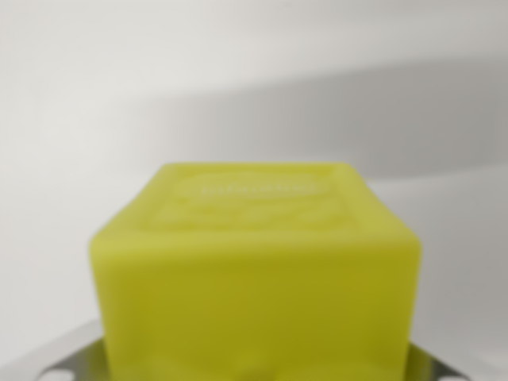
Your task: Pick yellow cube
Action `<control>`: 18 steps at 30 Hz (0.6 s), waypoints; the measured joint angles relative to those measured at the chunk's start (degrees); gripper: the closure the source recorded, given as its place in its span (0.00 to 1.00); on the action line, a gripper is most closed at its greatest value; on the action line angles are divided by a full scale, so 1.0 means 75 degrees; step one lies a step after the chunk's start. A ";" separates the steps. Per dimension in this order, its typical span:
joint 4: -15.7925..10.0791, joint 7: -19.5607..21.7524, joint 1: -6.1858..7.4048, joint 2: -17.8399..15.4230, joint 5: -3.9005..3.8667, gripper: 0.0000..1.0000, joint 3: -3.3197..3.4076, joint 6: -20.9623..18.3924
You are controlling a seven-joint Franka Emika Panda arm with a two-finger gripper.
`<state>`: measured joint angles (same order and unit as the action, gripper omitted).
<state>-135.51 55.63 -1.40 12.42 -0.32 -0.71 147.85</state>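
Yellow cube fills the wrist view

Yellow cube (255, 278) sits blurred at 6 o'clock, very close to the camera, its embossed top face showing. Metal parts of the end effector (255, 371) flank its base at 7 and 5 o'clock; whether it grips cannot be told. Pale worktop (254, 71) lies beyond.

the yellow cube (255, 274) fills the near view (blurred); above and to both sides lies bare white surface (254, 79).
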 joint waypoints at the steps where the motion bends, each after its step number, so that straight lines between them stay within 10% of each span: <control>1: 0.0002 -0.0001 0.0000 -0.0045 0.0001 1.00 0.0000 -0.0046; 18: 0.0087 -0.0014 0.0002 -0.0752 0.0020 1.00 0.0000 -0.0845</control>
<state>-134.85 55.53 -1.38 6.78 -0.17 -0.70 141.51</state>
